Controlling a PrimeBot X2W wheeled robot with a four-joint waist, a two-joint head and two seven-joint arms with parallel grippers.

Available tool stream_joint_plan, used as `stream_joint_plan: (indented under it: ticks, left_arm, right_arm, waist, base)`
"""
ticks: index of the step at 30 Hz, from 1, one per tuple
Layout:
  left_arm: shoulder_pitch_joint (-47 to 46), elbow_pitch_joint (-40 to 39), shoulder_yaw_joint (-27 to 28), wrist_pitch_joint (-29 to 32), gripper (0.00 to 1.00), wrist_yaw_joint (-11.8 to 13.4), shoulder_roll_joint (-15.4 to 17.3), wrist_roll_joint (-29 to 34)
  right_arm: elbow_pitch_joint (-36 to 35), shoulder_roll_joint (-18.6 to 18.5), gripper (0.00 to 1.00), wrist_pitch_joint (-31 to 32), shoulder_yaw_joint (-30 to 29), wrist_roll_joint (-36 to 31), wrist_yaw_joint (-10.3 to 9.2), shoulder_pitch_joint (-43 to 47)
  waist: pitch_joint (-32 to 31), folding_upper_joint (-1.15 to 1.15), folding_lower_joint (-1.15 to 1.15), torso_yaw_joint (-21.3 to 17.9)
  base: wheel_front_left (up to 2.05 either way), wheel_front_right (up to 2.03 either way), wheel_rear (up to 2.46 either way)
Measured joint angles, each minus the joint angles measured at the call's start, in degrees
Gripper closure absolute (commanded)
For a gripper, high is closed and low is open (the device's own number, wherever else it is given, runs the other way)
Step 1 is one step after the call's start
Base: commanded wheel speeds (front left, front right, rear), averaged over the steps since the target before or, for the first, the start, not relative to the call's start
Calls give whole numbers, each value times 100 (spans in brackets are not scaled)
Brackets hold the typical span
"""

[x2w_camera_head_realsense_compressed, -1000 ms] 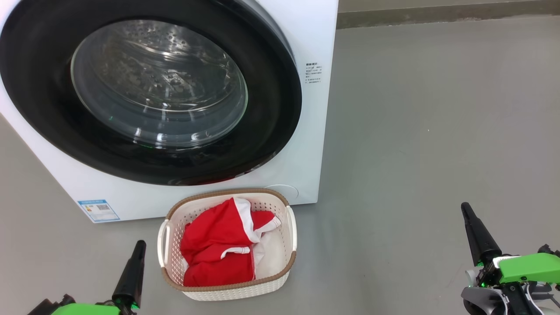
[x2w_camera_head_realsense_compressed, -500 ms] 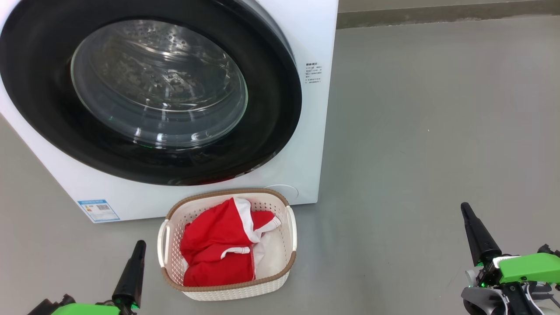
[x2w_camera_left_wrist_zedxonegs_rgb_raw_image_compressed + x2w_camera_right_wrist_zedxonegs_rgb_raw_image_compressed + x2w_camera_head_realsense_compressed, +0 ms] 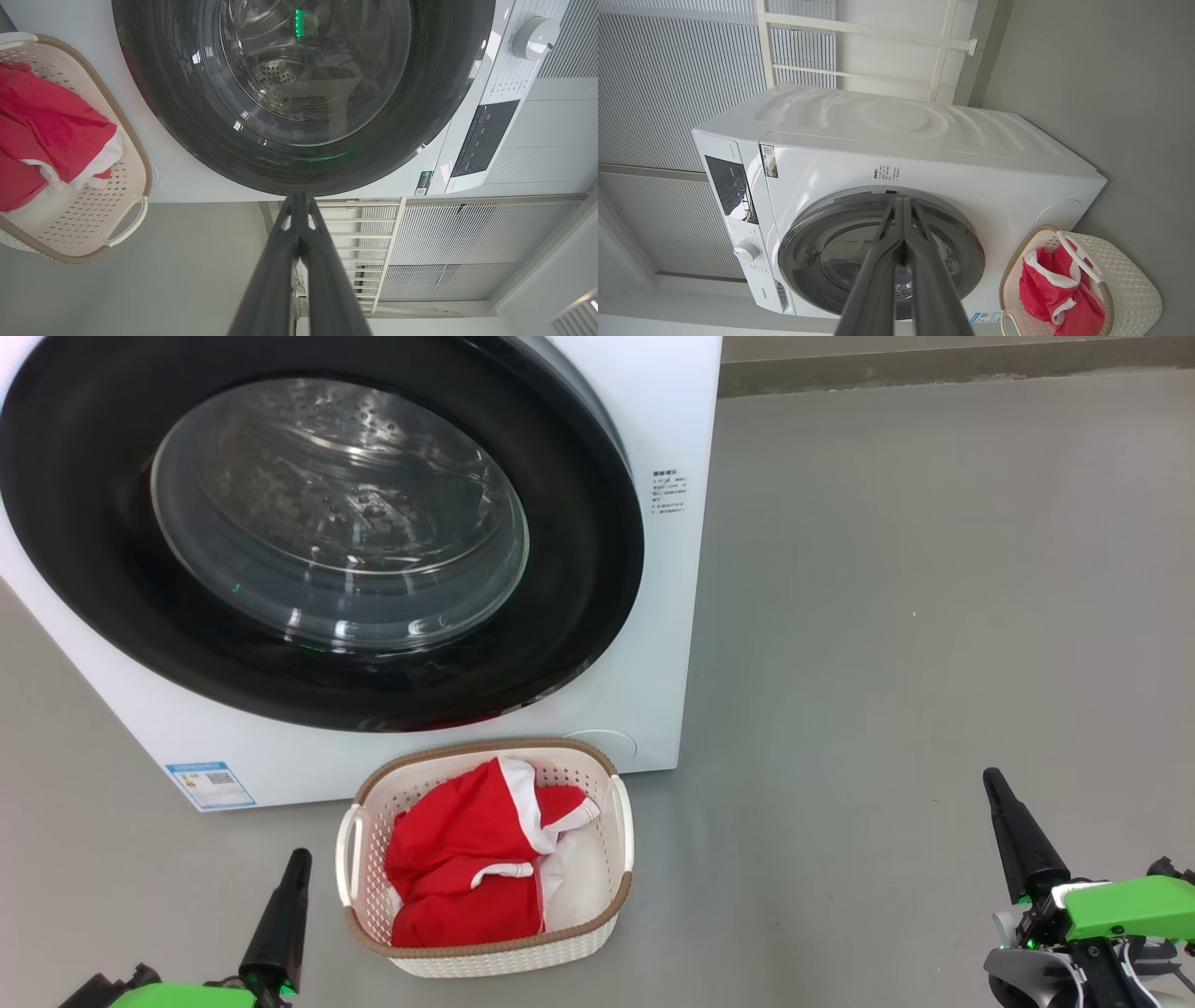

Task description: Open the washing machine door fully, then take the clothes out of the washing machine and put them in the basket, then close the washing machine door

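1. While the washing machine door (image 3: 322, 527) is sitting shut against the front of the washing machine (image 3: 667, 429), its glossy black rim (image 3: 583, 551) is ringing the clear glass, and the steel drum (image 3: 373, 420) is showing through it.
2. The clothes (image 3: 462, 868) are lying bunched inside the basket (image 3: 485, 947), red fabric with a white band folding over near the middle.
3. The basket is standing on the grey floor (image 3: 887, 616) just in front of the machine, below the door's lower edge and near the round cap (image 3: 602, 744) low on the white front.
4. The left end effector (image 3: 300, 855) is hovering at the lower left of the head view, near the basket's left handle but not touching it, its two dark fingers pressing together to one point and holding nothing.
5. The right end effector (image 3: 991, 777) is hanging at the lower right, well apart from both basket and machine, its fingers likewise lying together and gripping nothing.
6. In the left wrist view the joined fingers (image 3: 278, 270) are pointing toward the door's black rim, with the basket and the red clothes lying at that view's left edge.
7. In the right wrist view the joined fingers (image 3: 878, 280) are pointing at the door, with the control panel (image 3: 731, 189) and the dial (image 3: 746, 251) sitting to its left in that view and the basket at the lower right.
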Motion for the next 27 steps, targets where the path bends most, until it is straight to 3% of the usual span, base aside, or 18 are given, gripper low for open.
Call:
stream_joint_plan:
  ticks: [27]
  left_arm:
    - [0, 0, 0, 0, 100, 0, 1, 0]
  right_arm:
    - [1, 8, 100, 15, -13, -1, 0, 0]
  waist:
    - [0, 0, 0, 0]
  base:
    - [0, 0, 0]
